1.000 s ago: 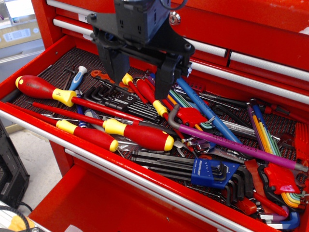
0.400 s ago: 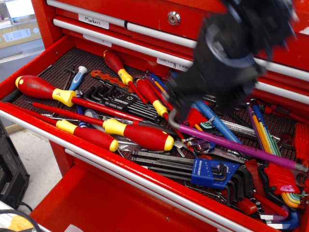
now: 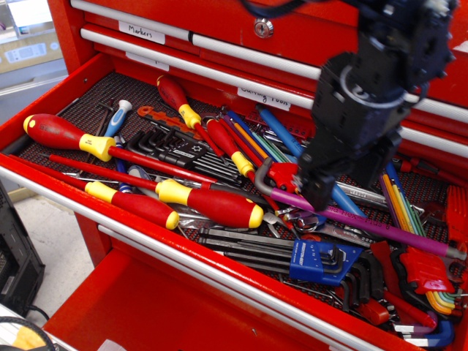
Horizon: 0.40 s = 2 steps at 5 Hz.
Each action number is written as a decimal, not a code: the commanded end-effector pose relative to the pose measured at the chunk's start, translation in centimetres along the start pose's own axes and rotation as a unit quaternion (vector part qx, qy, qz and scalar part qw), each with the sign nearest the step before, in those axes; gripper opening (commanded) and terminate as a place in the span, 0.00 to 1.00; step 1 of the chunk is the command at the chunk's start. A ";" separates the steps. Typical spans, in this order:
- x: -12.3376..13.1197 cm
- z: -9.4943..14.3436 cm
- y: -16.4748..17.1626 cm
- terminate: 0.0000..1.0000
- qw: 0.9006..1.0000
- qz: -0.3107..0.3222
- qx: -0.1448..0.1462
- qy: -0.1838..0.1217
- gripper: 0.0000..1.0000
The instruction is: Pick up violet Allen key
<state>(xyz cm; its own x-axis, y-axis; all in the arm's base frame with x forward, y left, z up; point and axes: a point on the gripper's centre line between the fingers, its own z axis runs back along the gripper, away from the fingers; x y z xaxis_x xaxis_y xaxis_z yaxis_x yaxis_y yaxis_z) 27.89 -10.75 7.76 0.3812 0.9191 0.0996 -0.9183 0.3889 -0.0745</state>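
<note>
The violet Allen key [image 3: 398,232] lies across the right half of the open red tool drawer [image 3: 146,219]. Its curved grey bend is at about the drawer's middle and its long shaft runs down to the right edge. It rests on other tools. My black gripper [image 3: 347,175] hangs just above the key's shaft, a little right of the bend. Its jaws stand apart and hold nothing. One fingertip [image 3: 316,194] is low, next to the shaft; I cannot tell whether it touches.
A long blue hex key [image 3: 276,124] runs behind the gripper. Red-and-yellow screwdrivers [image 3: 212,205] fill the left and middle. A blue holder of black keys [image 3: 314,262] sits in front and a red holder with rainbow keys [image 3: 424,274] at the right. Closed drawers stand behind.
The gripper has swung from the drawer's back left to the right, turned, and come down over the violet key's shaft. The tools have not moved.
</note>
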 end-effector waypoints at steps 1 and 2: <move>0.6 -1.6 -2.1 0.00 0.996 0.067 -0.054 0.031 1.00; 1.7 -2.9 -2.8 0.00 0.993 0.094 -0.057 0.053 1.00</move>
<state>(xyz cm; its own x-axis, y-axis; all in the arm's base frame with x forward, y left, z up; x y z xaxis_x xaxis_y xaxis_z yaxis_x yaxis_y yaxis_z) 30.83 -10.30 3.70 0.1943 0.9799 -0.0461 -0.9684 0.1841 -0.1685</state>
